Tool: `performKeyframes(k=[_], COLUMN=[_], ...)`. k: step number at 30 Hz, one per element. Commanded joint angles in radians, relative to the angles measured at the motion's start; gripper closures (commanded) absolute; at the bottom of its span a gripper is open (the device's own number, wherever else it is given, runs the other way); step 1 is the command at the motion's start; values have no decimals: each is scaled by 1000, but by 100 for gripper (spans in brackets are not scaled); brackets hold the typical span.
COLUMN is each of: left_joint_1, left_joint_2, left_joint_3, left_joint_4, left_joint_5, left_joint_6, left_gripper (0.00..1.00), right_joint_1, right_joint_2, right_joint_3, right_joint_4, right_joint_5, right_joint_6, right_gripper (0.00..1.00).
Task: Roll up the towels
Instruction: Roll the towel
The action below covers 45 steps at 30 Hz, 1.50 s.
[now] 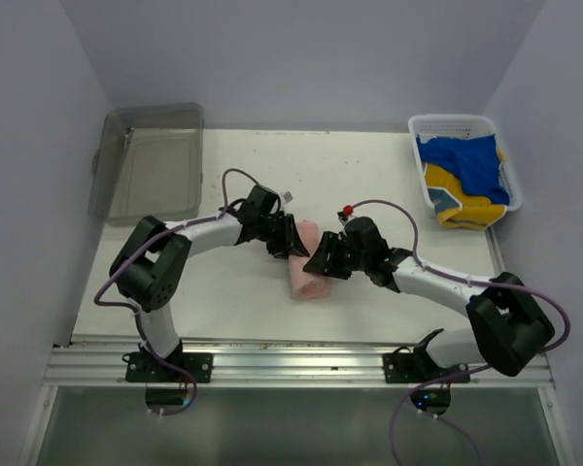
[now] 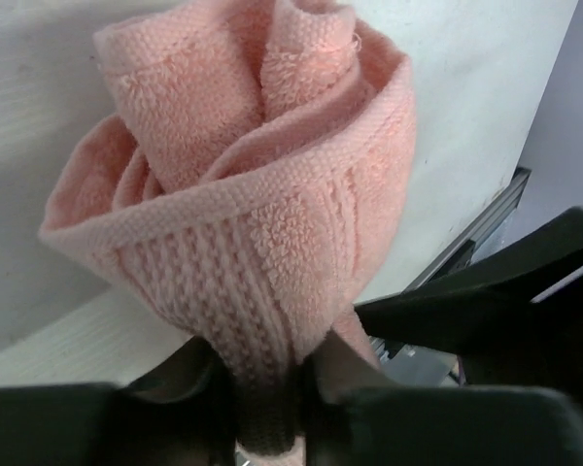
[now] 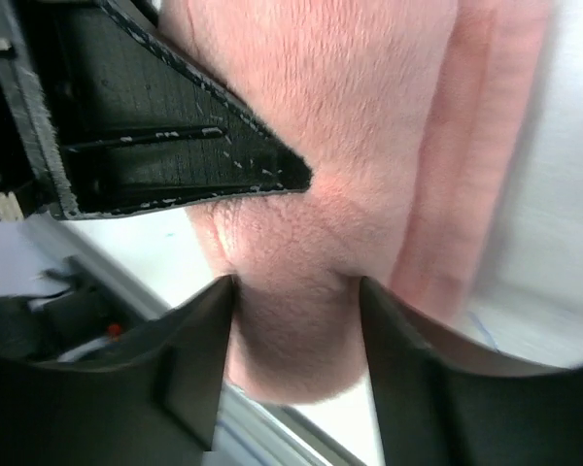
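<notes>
Bench (image 1: 223,296): white top, both arms reaching in to meet at its middle.

Far left corner: translucent grey bin (image 1: 151,160), well apart from the arms.

Left jaws: closed on the pink towel (image 1: 309,282) at the roll's left side, about mid-length. In the left wrist view (image 2: 253,194) a ribbed band of the outer wrap is pinched between the two fingers, and the roll is seen end-on with its spiral of layers facing the camera.

Towel position: centre of bench, between the two wrists, lying on the surface. It is rolled into a short cylinder. In the top view the long axis runs roughly far to near, with the near end leaning slightly right. That near end is free and points towards the arm bases; the far end is in plain view beyond the left gripper.

Right jaws: set wide and straddling the roll from its right side, about mid-length. In the right wrist view the towel (image 3: 321,146) fills the gap, with both fingers (image 3: 189,359) pressed against its flanks. A finger of the left arm crosses the upper left of that view, touching the roll.

Far right corner: white basket (image 1: 454,121) holding a blue towel (image 1: 471,160) and a yellow towel (image 1: 466,206), crumpled together.
</notes>
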Motion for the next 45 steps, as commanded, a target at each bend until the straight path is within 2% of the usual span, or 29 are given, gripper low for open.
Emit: performKeyframes(k=[1, 2, 3, 5, 7, 8, 10, 13, 16, 24, 27, 28, 30, 32, 34, 35, 38, 39, 43, 45], left_joint_1=[-8, -10, -8, -8, -10, -10, -10, -8, -10, -8, -8, -8, -8, -8, -7, -5, 9, 16, 87, 104], left_joint_2=[41, 43, 43, 43, 40, 38, 32, 29, 29, 24, 21, 20, 20, 23, 21, 18, -14, -32, -66, -81], left_joint_3=[67, 83, 91, 119, 131, 137, 140, 139, 139, 127, 124, 121, 120, 113, 105, 102, 88, 85, 87, 85], left_joint_4=[-63, -78, -115, -152, -192, -201, -218, -226, -236, -238, -236, -238, -235, -227, -224, -216, -207, -207, -236, -247], left_joint_5=[-4, -12, -33, -58, -92, -108, -116, -122, -125, -129, -129, -129, -129, -126, -124, -122, -125, -125, -115, -101], left_joint_6=[26, 26, 26, 24, 20, 15, 0, -14, -17, -31, -34, -36, -36, -33, -22, -16, 6, 23, 75, 102], left_gripper=[91, 97, 100, 100, 100, 100, 100, 100, 100, 100, 100, 100, 100, 100, 93, 90, 65, 47, 28, 25], right_joint_1=[34, 86, 117, 232, 315, 397, 465, 582, 628, 647, 645, 642, 628, 602, 567, 556, 506, 490, 408, 388], right_joint_2=[-49, -60, -64, -43, -3, 56, 127, 271, 377, 574, 595, 592, 568, 525, 481, 456, 326, 275, 172, 155], right_joint_3=[161, 197, 262, 329, 450, 533, 613, 728, 784, 804, 781, 770, 730, 675, 631, 576, 462, 439, 338, 305], right_joint_4=[-417, -472, -555, -635, -760, -837, -906, -1003, -1023, -1025, -1008, -996, -933, -860, -800, -760, -570, -542, -384, -312], right_joint_5=[218, 269, 401, 538, 751, 815, 977, 1115, 1166, 1295, 1295, 1283, 1237, 1162, 1055, 1012, 874, 845, 679, 592], right_joint_6=[-120, -131, -143, -166, -175, -177, -176, -171, -195, -219, -208, -212, -228, -231, -244, -255, -278, -274, -283, -275], right_gripper=[40, 36, 33, 28, 25, 24, 20, 18, 17, 16, 27, 38, 51, 58, 65, 67, 74, 77, 78, 77])
